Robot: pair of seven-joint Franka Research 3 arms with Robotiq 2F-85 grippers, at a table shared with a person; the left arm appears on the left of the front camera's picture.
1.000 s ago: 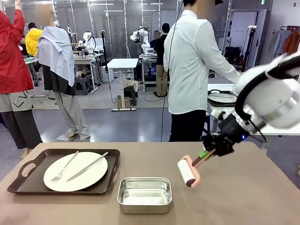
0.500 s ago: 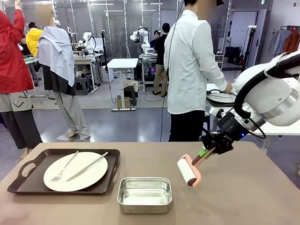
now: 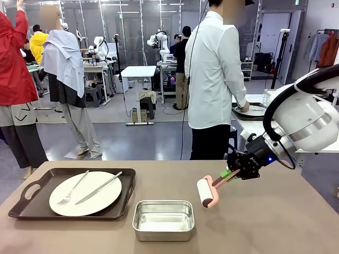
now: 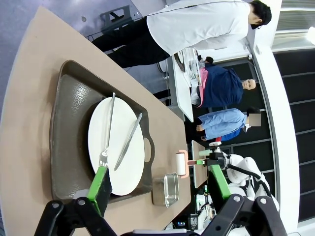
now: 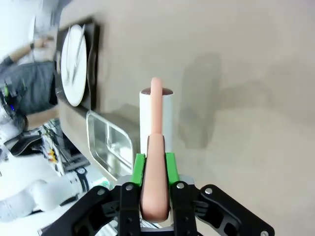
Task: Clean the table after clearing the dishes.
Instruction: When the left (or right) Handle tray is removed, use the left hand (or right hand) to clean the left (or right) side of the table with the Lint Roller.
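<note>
**A:** Where do things lie?

**B:** The table (image 3: 275,227) runs across the lower part of the front view. One plate (image 3: 100,198), with its fork (image 3: 72,189) and knife (image 3: 99,188), sits on its tray (image 3: 26,209) at nine o'clock, not yet cleared. The right gripper (image 3: 229,174) is clamped on the pink handle of a lint roller (image 3: 204,191), just right of centre. The left gripper (image 4: 158,181) has its jaws wide and holds nothing, and it faces the tray.

**A:** How should the rolling go?

**B:** I'd keep the roll flat and pressed down. I cannot tell whether it touches the top now. Stroke toward three and five o'clock, where the top lies bare out to the edge.

**A:** And the tight spots?

**B:** The steel pan (image 3: 163,218) sits near, at seven o'clock from the roll, and the tray blocks nine. The person (image 3: 214,79) stands at twelve, turned aside.
</note>
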